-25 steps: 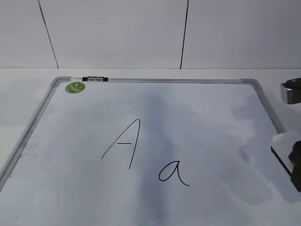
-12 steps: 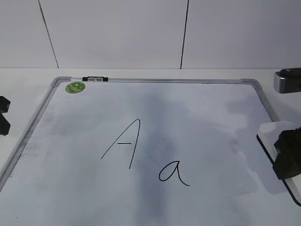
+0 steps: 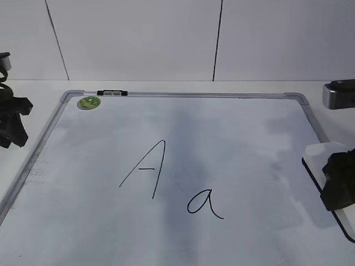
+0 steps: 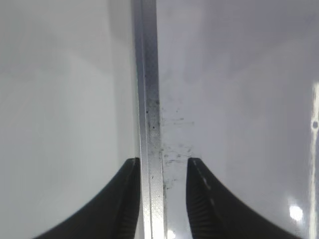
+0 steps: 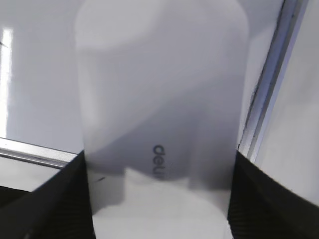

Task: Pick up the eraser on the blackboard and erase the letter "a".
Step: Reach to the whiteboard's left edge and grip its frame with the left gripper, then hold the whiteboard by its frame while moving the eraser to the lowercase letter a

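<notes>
Right hand (image 3: 339, 185) stays clamped on the eraser (image 3: 324, 158), now carried inward over the blackboard (image 3: 183, 95). Left hand (image 4: 162, 191), half open above the frame, has not yet reached it. Letter "a" (image 3: 204, 204) remains intact.

The rear wall (image 3: 138, 39) consists of plain white panels separated by two thin dark vertical seams (image 3: 218, 39). A white table (image 3: 183, 86) meets the wall along a straight horizontal line. Lighting is even and diffuse, with soft grey shadows and small bright glare spots on glossy surfaces.
</notes>
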Action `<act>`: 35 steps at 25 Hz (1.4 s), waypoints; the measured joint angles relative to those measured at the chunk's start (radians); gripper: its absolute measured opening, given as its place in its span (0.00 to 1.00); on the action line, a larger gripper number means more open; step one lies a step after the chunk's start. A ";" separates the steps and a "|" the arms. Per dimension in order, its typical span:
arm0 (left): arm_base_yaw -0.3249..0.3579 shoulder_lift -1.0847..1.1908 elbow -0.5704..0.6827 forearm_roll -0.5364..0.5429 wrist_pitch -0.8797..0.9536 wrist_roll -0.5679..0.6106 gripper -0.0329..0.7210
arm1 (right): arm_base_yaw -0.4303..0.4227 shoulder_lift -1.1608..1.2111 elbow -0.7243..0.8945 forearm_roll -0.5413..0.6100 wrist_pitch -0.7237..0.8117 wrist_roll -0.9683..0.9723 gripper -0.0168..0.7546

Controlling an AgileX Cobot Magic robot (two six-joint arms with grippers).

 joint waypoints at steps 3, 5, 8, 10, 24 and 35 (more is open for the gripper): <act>0.000 0.060 -0.061 0.024 0.046 -0.009 0.36 | 0.000 0.000 0.000 0.007 0.000 0.000 0.75; 0.000 0.090 -0.084 0.050 0.061 -0.030 0.36 | 0.000 0.000 0.000 0.007 0.000 0.000 0.75; 0.000 0.119 -0.096 0.079 0.064 -0.058 0.36 | 0.000 0.000 0.000 0.007 0.000 0.000 0.75; 0.000 0.138 -0.096 0.085 0.064 -0.065 0.36 | 0.000 0.000 0.000 0.007 0.000 0.000 0.75; 0.000 0.212 -0.096 0.086 0.064 -0.068 0.36 | 0.000 0.000 0.000 0.007 0.000 0.000 0.75; 0.000 0.212 -0.096 0.084 0.054 -0.068 0.35 | 0.000 0.000 0.000 0.007 -0.004 0.000 0.75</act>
